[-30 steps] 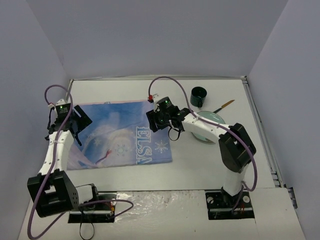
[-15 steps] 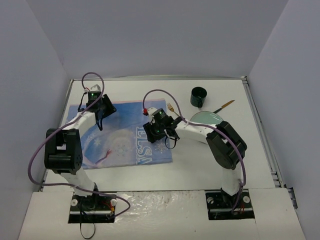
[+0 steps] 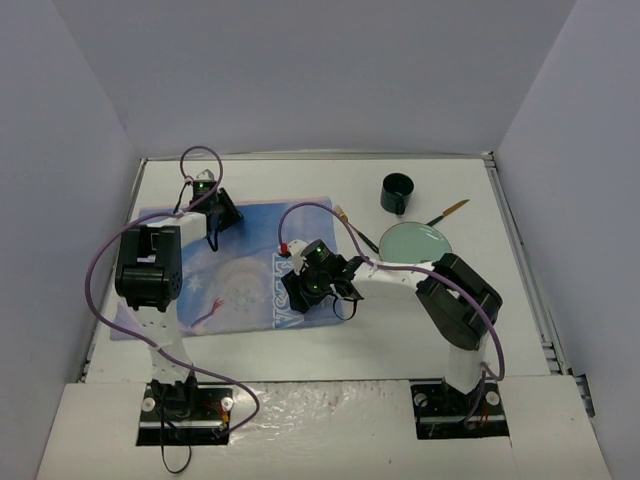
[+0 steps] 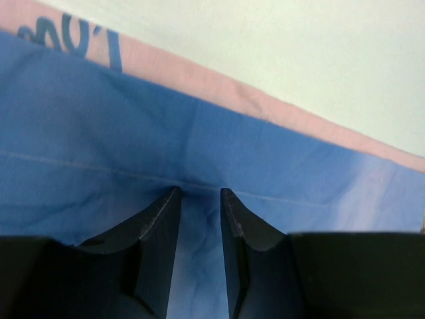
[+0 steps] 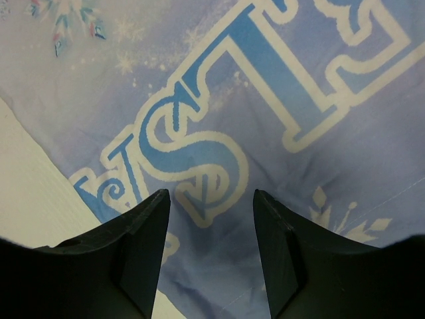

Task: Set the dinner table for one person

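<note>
The white dinner table [image 3: 400, 335] carries a blue snowflake "ELSA" placemat [image 3: 245, 275] on its left half. My left gripper [image 3: 222, 212] is at the mat's far edge. In the left wrist view its jaws [image 4: 200, 191] stand narrowly apart, pressed down with a wrinkled fold of the blue cloth [image 4: 99, 133] between them, and the pink hem and bare table [image 4: 299, 53] lie beyond. My right gripper [image 3: 300, 292] is at the mat's right edge. In the right wrist view it [image 5: 211, 193] is open and empty over the "S" lettering [image 5: 199, 153], with bare table [image 5: 26, 193] at the left.
A pale green plate [image 3: 415, 243] lies right of the mat, partly under the right arm. A dark cup [image 3: 398, 192] stands behind it. A wooden-handled utensil [image 3: 450, 211] lies at the far right, another [image 3: 355, 232] between mat and plate. White walls enclose the table.
</note>
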`<state>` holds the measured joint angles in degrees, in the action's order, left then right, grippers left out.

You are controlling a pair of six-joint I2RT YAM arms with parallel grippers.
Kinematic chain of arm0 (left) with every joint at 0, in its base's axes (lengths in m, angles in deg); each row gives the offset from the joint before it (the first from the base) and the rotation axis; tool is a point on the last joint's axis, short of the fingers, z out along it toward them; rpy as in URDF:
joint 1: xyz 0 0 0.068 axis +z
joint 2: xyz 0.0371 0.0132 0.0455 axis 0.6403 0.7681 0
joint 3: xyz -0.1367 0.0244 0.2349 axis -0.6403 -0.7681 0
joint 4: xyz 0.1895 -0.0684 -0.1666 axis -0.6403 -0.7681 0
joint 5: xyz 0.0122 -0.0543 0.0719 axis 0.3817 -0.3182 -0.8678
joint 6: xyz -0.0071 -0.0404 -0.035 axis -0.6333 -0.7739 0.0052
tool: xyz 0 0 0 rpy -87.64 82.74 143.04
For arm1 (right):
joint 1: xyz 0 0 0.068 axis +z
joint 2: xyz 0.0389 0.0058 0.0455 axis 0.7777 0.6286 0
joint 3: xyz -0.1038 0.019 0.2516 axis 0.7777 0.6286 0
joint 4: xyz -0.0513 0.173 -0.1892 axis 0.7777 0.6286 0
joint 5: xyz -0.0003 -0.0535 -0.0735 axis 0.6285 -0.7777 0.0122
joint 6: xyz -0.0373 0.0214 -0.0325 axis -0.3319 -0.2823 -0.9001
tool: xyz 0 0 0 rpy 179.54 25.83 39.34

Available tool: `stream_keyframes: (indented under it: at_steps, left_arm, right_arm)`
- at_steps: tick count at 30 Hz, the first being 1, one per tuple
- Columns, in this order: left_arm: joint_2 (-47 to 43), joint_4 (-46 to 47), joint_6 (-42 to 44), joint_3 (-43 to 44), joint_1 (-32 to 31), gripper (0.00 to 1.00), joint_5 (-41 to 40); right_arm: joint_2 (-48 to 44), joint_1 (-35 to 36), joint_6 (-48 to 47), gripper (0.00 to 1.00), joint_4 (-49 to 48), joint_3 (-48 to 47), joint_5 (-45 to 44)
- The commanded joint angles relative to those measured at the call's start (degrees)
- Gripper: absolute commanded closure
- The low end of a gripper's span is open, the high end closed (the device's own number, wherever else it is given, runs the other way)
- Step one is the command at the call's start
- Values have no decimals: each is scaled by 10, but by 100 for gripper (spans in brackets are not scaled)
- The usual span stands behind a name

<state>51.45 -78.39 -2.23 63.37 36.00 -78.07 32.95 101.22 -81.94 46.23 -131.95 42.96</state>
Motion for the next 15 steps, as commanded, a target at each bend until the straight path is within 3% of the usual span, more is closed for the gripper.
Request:
stream_keyframes:
  at_steps: [1, 15]
  left_arm:
    - [21, 33, -1, 48, -2, 73, -7]
    - [67, 19, 4, 94, 13, 75, -24]
  right_arm:
    - [-45, 7, -1, 50, -19, 29, 16]
    - [-78, 11, 17, 49, 3, 99, 24]
